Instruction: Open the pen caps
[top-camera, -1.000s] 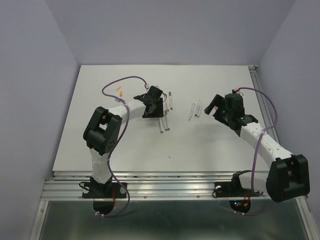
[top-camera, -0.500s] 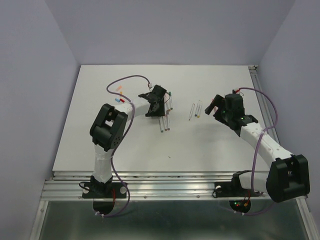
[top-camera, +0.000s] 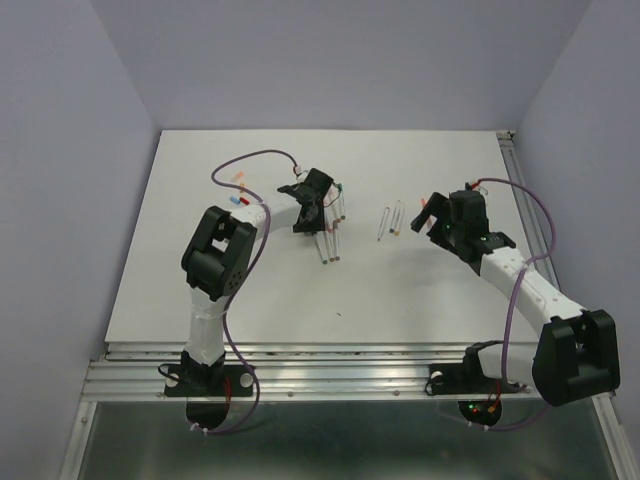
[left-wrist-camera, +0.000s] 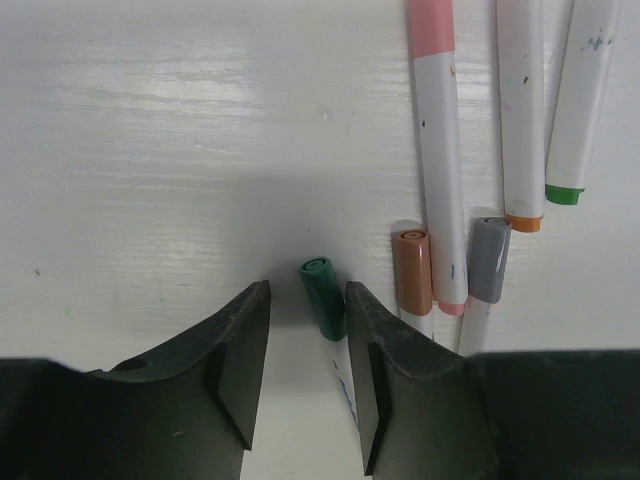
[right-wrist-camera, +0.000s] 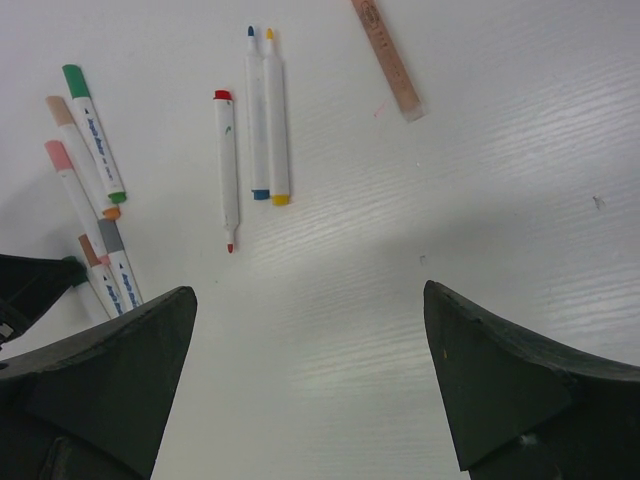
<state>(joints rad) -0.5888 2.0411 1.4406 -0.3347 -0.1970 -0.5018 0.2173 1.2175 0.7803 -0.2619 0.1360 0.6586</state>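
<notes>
On the white table (top-camera: 400, 300) everything turns on the green-capped pen (left-wrist-camera: 342, 382), which lies about midway from front to back, left of centre. The left arm (top-camera: 215, 255) reaches out directly over it. The right arm (top-camera: 520, 285) hangs well apart to the right of it, so the left is plainly the nearer one. The right gripper (right-wrist-camera: 307, 295) is released, with its jaws spread wide over bare tabletop and nothing between them. The left gripper (left-wrist-camera: 307, 320) is down at the pen with its jaws drawn in part way, one on each side. The right-hand jaw is at or just beside the pen, and a strip of table shows between the pen and the left-hand jaw, so it looks not yet clamped. From the left wrist view the pen's long axis runs nearly straight out from the gripper, tilted slightly. Its capped end points away from the wrist, so the jaws would close across its width. The barrel is thin and white, and most of it is hidden under the gripper. The green cap (left-wrist-camera: 322, 298) is short, dark and round-ended, and sits fully on. Just to the right of the green pen lie a brown cap (left-wrist-camera: 412, 272) and a grey cap (left-wrist-camera: 489, 258), close enough that I judge the right-hand jaw could nudge them.
</notes>
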